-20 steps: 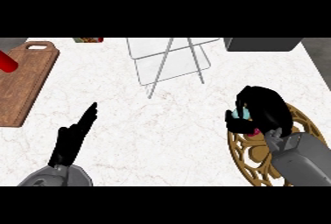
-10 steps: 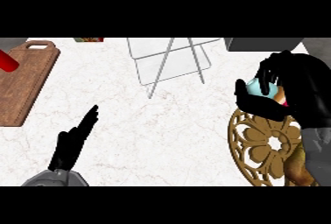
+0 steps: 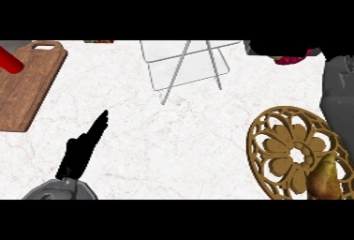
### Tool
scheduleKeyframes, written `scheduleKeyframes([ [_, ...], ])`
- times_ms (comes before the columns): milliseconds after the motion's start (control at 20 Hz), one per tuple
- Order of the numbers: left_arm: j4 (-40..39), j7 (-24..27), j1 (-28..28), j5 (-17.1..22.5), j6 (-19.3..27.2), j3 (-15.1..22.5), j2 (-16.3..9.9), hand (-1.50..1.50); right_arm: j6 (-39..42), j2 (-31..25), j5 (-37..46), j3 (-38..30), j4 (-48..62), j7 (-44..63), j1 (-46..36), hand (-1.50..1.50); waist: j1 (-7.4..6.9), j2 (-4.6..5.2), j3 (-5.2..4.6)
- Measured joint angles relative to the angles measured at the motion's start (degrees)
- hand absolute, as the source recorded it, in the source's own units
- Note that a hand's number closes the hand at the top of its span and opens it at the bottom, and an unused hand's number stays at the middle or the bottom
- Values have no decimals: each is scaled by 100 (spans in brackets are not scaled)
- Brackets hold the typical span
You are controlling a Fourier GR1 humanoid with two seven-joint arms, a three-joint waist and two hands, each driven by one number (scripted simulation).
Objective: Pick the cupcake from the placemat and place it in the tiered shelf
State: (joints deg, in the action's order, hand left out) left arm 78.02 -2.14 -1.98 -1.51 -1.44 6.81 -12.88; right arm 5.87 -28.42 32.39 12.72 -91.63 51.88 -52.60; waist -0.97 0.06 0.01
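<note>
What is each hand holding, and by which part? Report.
The right hand curls over a reddish thing, likely the cupcake; the held part is hidden. The left hand, fingers straight, holds nothing.

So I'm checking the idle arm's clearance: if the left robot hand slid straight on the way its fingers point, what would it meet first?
The left robot hand points up and slightly right across bare white marble counter. First in line looks to be the clear wire-framed tiered shelf, though depth is unclear.
</note>
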Motion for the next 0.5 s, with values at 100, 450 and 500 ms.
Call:
scheduleKeyframes([
  [100,-93,98,-35,-27,-32,-22,-5,0,-23,101,139,-75,582,-149,-401,150,-17,5,5],
  [450,-96,119,-78,-16,-137,-73,12,0,-407,513,498,-355,2792,-1038,-1510,150,-87,34,3],
  [500,-109,122,-93,-32,-127,-71,29,0,-473,550,542,-381,3114,-1226,-1635,150,-100,40,4],
])
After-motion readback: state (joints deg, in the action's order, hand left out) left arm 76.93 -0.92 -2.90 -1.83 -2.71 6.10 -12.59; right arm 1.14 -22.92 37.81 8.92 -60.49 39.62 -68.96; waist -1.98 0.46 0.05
